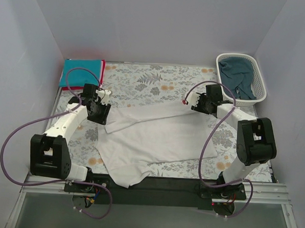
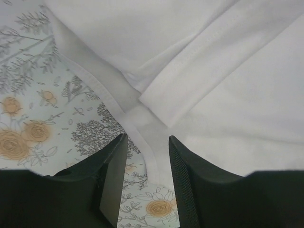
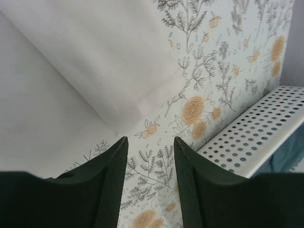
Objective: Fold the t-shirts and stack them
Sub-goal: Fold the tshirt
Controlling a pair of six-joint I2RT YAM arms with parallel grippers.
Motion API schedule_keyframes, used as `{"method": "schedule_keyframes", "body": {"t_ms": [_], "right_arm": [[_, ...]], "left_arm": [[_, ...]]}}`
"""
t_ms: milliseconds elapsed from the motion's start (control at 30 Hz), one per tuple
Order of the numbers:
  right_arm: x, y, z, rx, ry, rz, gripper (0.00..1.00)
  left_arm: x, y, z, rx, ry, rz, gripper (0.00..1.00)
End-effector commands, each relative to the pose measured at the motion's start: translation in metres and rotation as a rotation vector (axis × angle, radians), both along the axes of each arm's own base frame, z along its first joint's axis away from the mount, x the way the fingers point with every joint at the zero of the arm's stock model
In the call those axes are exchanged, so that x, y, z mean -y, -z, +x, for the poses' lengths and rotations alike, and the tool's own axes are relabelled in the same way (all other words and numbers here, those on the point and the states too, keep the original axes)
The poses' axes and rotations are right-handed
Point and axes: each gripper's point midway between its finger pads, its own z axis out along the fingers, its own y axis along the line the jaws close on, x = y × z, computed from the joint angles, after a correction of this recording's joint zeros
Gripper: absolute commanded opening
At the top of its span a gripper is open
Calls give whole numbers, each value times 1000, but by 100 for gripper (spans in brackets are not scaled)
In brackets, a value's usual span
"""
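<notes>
Four t-shirts were in view, described from left to right. At the far left corner of the counter (image 1: 144, 82) a folded teal t-shirt (image 1: 82, 72) lay on a red t-shirt (image 1: 103, 69), only an edge of the red one showing. The left fingers (image 2: 114, 175) stood spread, pinching nothing, low over the left side of the white t-shirt (image 1: 156, 137), whose hem (image 2: 107, 99) ran into the gap between them. That shirt lay mid-counter, part-folded: a band of cloth was turned over along its far side, askew to the body, and its near corner reached the counter's front edge. The right fingers (image 3: 114, 175) were likewise spread and empty, over bare floral cloth just beside the shirt's right corner. The white basket (image 3: 251, 142) stood near on their right, with the dark blue-teal t-shirt (image 1: 238, 80) heaped inside it.

Likely faults from this state:
1. The left fingers, if raised or closed carelessly, could catch the hem and drag the fold open.
2. The skewed band would probably carry its slant into each later fold, giving a lopsided packet that stacks badly on the teal one.
3. A pull toward the arms could slide the near corner off the counter.
4. A wide swing of the right arm might knock the basket.
</notes>
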Motion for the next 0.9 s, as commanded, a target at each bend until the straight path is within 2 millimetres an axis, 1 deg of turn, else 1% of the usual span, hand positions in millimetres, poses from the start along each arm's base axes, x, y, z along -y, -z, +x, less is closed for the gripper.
{"method": "schedule_keyframes", "body": {"t_ms": [0,67,100,133,167,200,233,267,300,333,367,400,433,467,500,533,567,667,733,767,867], "right_arm": [[-3,-40,-4,52,-22,48,50],[-4,-50,-6,42,-17,80,50],[-8,-55,-6,31,-20,106,50],[-9,-60,-5,22,2,136,49],[-10,-57,-3,3,14,152,47],[-11,-64,2,-4,27,172,45],[-13,-62,4,-32,58,201,42],[-14,-47,6,-80,81,205,39],[-17,-55,15,-87,99,225,37],[-19,-51,18,-109,118,236,35],[-21,-37,22,-157,161,258,33],[-23,-32,23,-187,176,267,31],[-25,-37,33,-178,188,282,30],[-27,-24,36,-215,219,295,29],[-27,-18,37,-233,232,294,27],[-28,-21,46,-227,247,302,26],[-28,-7,47,-258,270,300,26],[-26,9,52,-292,306,287,25],[-26,16,51,-314,328,288,25],[-25,22,52,-325,337,286,24],[-24,28,52,-337,356,277,24]], "left_arm": [[-2,-43,29,115,-15,-59,40],[-9,-44,39,123,-52,-75,39],[-12,-45,45,128,-69,-82,38],[-15,-40,52,118,-88,-96,36],[-13,-36,56,109,-97,-107,34],[-13,-34,60,107,-102,-109,33],[-13,-27,69,100,-109,-109,32],[-15,-26,74,102,-132,-107,32],[-16,-23,79,102,-142,-101,32],[-16,-23,87,115,-147,-102,32],[-17,-16,91,103,-156,-98,32],[-28,-14,96,105,-195,-99,32],[-31,-13,102,119,-205,-100,32],[-32,-10,108,115,-211,-101,32],[-35,-12,113,121,-229,-111,32],[-40,-12,117,124,-244,-122,31],[-43,-16,124,136,-254,-132,31],[-56,-10,127,121,-277,-136,28],[-61,-4,124,104,-265,-140,27],[-61,-1,122,96,-259,-142,26],[-57,7,116,77,-233,-151,26]]}}
